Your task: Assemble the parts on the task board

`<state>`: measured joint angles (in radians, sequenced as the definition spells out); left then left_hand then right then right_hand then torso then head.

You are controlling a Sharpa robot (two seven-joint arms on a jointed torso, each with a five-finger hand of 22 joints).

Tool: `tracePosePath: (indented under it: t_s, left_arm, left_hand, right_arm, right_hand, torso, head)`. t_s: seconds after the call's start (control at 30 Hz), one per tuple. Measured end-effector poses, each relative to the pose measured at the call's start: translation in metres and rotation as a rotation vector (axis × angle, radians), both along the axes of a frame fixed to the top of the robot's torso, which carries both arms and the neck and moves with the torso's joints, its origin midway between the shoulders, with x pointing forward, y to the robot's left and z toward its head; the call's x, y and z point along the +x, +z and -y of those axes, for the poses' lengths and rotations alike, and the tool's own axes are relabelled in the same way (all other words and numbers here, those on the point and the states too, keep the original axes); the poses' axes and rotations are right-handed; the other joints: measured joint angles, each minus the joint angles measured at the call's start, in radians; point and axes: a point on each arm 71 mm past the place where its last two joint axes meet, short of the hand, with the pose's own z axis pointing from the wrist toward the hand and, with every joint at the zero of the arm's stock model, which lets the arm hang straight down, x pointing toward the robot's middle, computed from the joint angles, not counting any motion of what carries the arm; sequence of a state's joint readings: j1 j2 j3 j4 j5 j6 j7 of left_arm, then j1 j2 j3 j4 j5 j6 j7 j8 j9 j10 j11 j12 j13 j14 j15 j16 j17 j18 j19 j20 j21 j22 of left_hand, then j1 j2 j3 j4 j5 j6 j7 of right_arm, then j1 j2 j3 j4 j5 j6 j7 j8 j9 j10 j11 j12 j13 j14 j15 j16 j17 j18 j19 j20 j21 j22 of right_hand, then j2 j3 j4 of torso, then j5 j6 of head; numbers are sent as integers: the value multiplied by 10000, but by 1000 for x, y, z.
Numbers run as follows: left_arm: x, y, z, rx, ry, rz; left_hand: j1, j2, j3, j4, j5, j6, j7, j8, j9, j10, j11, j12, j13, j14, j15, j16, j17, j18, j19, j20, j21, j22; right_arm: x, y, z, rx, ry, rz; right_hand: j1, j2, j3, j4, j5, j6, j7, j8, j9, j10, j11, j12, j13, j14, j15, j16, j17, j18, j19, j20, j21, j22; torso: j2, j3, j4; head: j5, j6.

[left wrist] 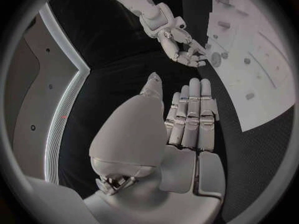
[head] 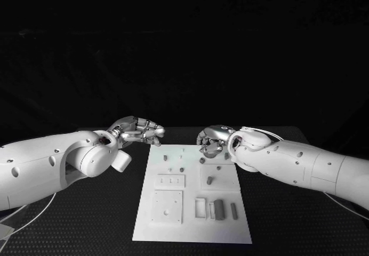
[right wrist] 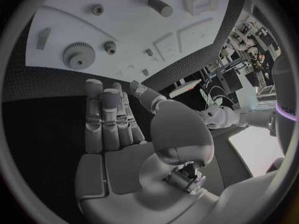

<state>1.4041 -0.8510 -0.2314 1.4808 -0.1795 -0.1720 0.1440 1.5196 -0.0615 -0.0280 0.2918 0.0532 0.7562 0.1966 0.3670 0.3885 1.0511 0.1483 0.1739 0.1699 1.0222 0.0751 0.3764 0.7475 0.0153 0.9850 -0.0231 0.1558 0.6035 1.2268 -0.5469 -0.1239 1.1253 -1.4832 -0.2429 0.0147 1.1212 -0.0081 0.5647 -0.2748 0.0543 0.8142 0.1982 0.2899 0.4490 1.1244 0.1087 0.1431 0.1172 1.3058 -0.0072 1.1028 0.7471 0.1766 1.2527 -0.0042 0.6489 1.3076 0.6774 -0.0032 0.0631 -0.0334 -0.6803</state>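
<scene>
Left hand (head: pixel 141 131) empty, fingers extended (together); right hand (head: pixel 213 141) likewise, empty.

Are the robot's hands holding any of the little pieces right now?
No. The left hand has flat, straight fingers with nothing in them, and the right hand looks bare too. The parts, like the gear, lie on the task board.

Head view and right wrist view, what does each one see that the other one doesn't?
Head view's own: the whole board, edge to edge. Right wrist view's own: the palm of the right hand, and the teeth of a big gear beside a small gear. Both: the board, the right hand and the black table.
</scene>
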Motion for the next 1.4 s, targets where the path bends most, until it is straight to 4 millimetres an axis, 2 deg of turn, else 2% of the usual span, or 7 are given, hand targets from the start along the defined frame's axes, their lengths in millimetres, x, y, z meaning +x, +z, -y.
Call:
tracePosePath:
  t_s: [0.2,0.37,0.7,1.0,1.07,1.2,1.4]
  left_arm:
    - [-1,1,2,66,-153,9]
    - [-1,0,-1,123,-104,4]
    - [-1,2,-2,167,-91,39]
    - [-3,4,-1,161,-127,55]
    - [-3,5,-2,161,-117,65]
    - [-3,5,-2,162,-111,70]
    - [-3,5,-1,157,-130,67]
  left_hand:
    - [0,0,0,0,0,14,14,0,-14,34,-34,0,-1,0,0,-9,17,0,0,0,0,0]
    - [-40,39,-1,0,0,48,-19,0,-23,66,-3,0,-1,0,0,-9,31,-1,0,0,0,-1]
    - [-79,78,21,21,0,48,-20,0,-52,67,-3,-85,-2,34,35,-48,80,-2,0,0,0,9]
    - [-147,11,46,-4,0,48,-20,0,-64,66,-3,-124,-3,34,35,-93,113,-2,-1,1,-39,17]
    - [-148,11,46,-4,0,48,-20,0,-74,66,-3,-125,-3,34,35,-92,119,-3,-1,1,-39,18]
    - [-184,47,65,15,0,84,16,0,-74,100,30,-125,-3,34,35,-93,135,-3,-1,1,-39,17]
    - [-184,47,73,23,0,84,16,0,-74,136,-4,-125,-4,34,35,-132,149,-3,-1,1,-39,17]
  right_arm:
    - [-1,-1,-2,-365,42,89]
    - [-4,-2,-5,-738,167,139]
    - [-3,-11,-3,-1421,53,101]
    - [1,-14,3,-1830,-204,125]
    - [0,-15,4,-1896,-227,134]
    - [0,-16,5,-2020,-254,139]
    - [1,-16,5,-2106,-273,108]
  right_hand:
    - [-230,-230,264,-83,0,196,-72,1,-16,89,-18,-41,-10,-37,38,272,33,-3,-1,-4,500,0]
    - [-305,-305,275,-67,0,320,-167,63,6,161,-17,-86,-10,-37,37,374,32,-5,-36,-38,695,0]
    - [-353,-353,331,-66,0,340,-187,63,6,196,-52,-86,-9,-37,37,471,31,-6,-41,-34,837,0]
    - [-393,-398,358,-93,0,397,-173,63,6,196,-53,-130,-8,-37,37,533,30,-6,-62,-51,926,1]
    - [-401,-490,358,-93,0,398,-173,63,5,196,-53,-130,-8,-58,15,533,29,-8,-65,-52,926,1]
    - [-390,-501,358,-93,0,398,-174,63,5,196,-53,-129,-8,-74,0,533,29,-9,-77,-62,939,1]
    - [-390,-501,358,-93,0,401,-177,63,5,196,-53,-128,-7,-74,0,572,28,-13,-80,-60,964,1]
  torso:
    - [176,-17,103]
    - [287,-28,159]
    - [440,-11,202]
    - [536,0,237]
    - [562,4,242]
    - [595,16,251]
    - [635,16,259]
  head:
    - [-58,-12]
    - [-100,22]
    - [-175,66]
    - [-261,73]
    - [-266,79]
    - [-243,70]
    - [-241,79]
